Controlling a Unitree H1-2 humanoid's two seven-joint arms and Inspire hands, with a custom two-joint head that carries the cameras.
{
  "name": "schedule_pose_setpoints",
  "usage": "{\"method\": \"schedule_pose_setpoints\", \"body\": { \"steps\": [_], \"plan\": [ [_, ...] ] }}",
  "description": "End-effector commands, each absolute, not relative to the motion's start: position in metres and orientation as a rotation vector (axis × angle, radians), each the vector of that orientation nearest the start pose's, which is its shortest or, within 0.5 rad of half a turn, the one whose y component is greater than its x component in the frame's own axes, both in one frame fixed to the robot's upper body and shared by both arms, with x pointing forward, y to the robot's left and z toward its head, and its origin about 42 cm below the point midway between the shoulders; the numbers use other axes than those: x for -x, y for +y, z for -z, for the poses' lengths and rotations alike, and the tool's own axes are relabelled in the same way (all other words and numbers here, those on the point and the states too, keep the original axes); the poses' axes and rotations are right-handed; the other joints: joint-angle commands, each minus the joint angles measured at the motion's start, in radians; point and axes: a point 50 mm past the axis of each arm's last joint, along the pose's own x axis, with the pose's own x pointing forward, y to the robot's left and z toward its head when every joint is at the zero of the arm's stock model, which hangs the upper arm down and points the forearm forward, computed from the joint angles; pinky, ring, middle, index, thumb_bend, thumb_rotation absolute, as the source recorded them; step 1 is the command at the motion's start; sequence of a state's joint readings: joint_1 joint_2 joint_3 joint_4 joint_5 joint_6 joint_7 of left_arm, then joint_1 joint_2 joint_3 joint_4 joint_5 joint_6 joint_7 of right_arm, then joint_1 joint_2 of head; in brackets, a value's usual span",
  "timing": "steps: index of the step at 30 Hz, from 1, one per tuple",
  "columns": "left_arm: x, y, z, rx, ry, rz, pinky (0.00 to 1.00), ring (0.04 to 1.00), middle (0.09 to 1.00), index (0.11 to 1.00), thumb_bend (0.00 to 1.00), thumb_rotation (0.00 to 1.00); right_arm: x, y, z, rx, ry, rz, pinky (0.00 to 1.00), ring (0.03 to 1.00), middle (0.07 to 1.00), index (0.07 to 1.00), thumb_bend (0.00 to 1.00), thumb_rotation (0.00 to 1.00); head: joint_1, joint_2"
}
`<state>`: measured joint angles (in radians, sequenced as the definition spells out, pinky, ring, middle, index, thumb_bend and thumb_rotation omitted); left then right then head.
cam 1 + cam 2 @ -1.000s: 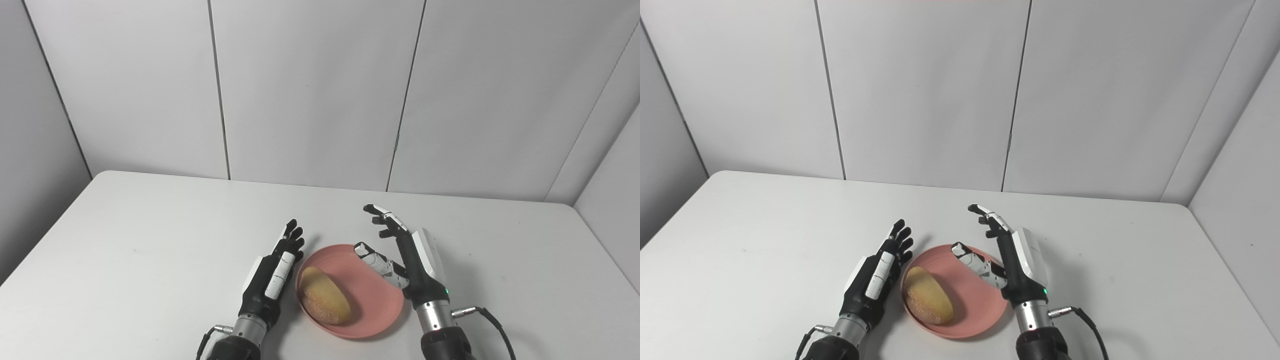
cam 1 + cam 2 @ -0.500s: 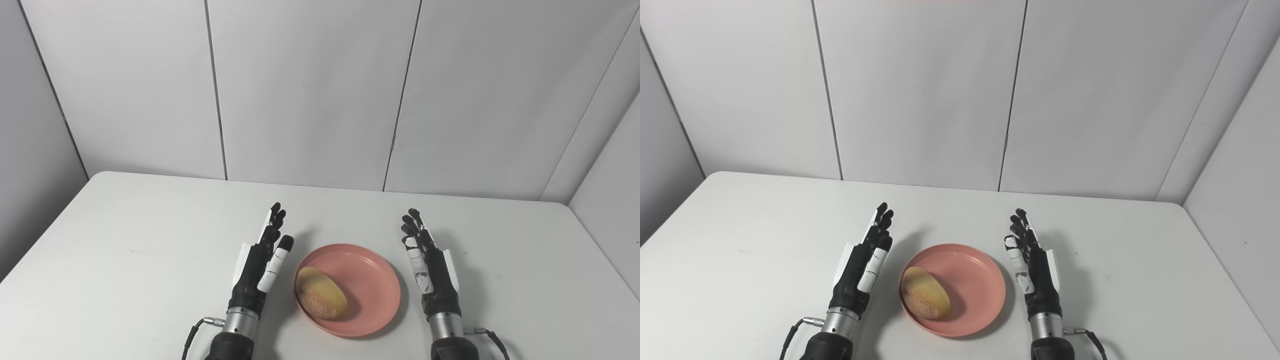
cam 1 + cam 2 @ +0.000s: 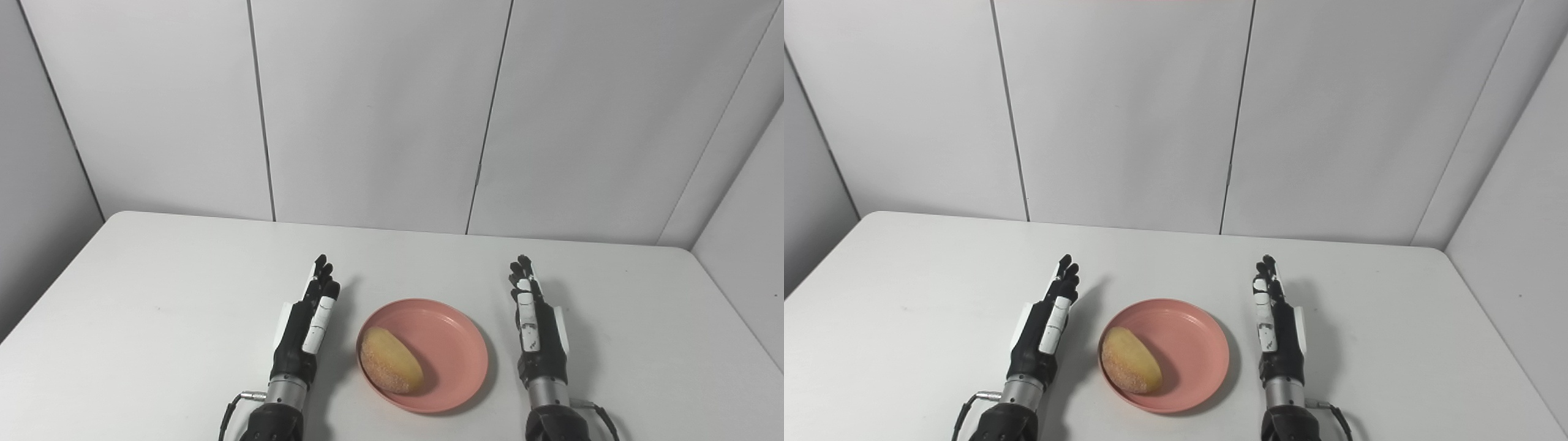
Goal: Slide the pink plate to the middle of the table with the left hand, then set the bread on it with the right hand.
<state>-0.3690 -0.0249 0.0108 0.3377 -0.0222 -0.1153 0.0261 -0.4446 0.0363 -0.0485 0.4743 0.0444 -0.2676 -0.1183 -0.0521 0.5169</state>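
A plain white worktop [image 3: 153, 318] with rounded corners fills the lower scene, backed by pale grey wall panels [image 3: 373, 110] with thin dark seams. The pink plate [image 3: 456, 349] sits near the front middle, the bread [image 3: 391, 368] lying on its left part. The left hand [image 3: 305, 327] and right hand [image 3: 536, 327] flank the plate, apart from it, fingers straight, holding nothing.

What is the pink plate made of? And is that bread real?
The pink plate looks like matte plastic: one even color, a soft dull sheen, a thin molded rim. It could be something else. The bread has a golden-brown top and a pale, grainy edge like a baked crust. Whether it is real or a toy, I cannot tell.
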Motion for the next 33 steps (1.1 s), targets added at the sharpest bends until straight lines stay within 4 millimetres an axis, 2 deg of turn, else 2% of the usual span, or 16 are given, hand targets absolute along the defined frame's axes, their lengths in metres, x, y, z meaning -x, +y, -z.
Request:
{"method": "schedule_pose_setpoints", "body": {
  "steps": [1,5,11,18,25,33],
  "plan": [
    [-0.388,0.176,-0.105,0.096,-0.031,0.052,1.0,1.0,1.0,1.0,0.95,0.94,-0.408,-0.167,-0.112,-0.117,-0.149,0.056,1.0,0.973,0.952,0.957,0.82,1.0,-0.008,0.003],
    [-0.391,0.181,-0.106,0.129,-0.016,0.049,1.0,1.0,1.0,1.0,0.96,0.94,-0.407,-0.162,-0.111,-0.127,-0.119,0.077,1.0,0.973,0.942,0.952,0.82,1.0,-0.052,0.013],
    [-0.391,0.191,-0.11,0.134,-0.005,0.054,1.0,1.0,1.0,1.0,0.91,0.96,-0.404,-0.153,-0.109,-0.141,-0.077,0.109,1.0,0.977,0.942,0.953,0.82,1.0,-0.099,0.034],
    [-0.388,0.193,-0.113,0.123,-0.002,0.056,1.0,1.0,1.0,1.0,0.89,0.97,-0.401,-0.149,-0.109,-0.146,-0.059,0.121,1.0,0.971,0.934,0.945,0.8,1.0,-0.097,0.05],
    [-0.386,0.192,-0.112,0.146,-0.019,0.045,1.0,1.0,1.0,1.0,0.97,0.94,-0.4,-0.15,-0.107,-0.146,-0.055,0.114,1.0,0.972,0.935,0.946,0.81,1.0,-0.095,0.054],
    [-0.386,0.191,-0.11,0.146,-0.033,0.022,1.0,1.0,1.0,1.0,0.97,0.95,-0.4,-0.151,-0.106,-0.156,-0.045,0.109,1.0,0.972,0.941,0.946,0.83,1.0,-0.091,0.052]
  ]
}}
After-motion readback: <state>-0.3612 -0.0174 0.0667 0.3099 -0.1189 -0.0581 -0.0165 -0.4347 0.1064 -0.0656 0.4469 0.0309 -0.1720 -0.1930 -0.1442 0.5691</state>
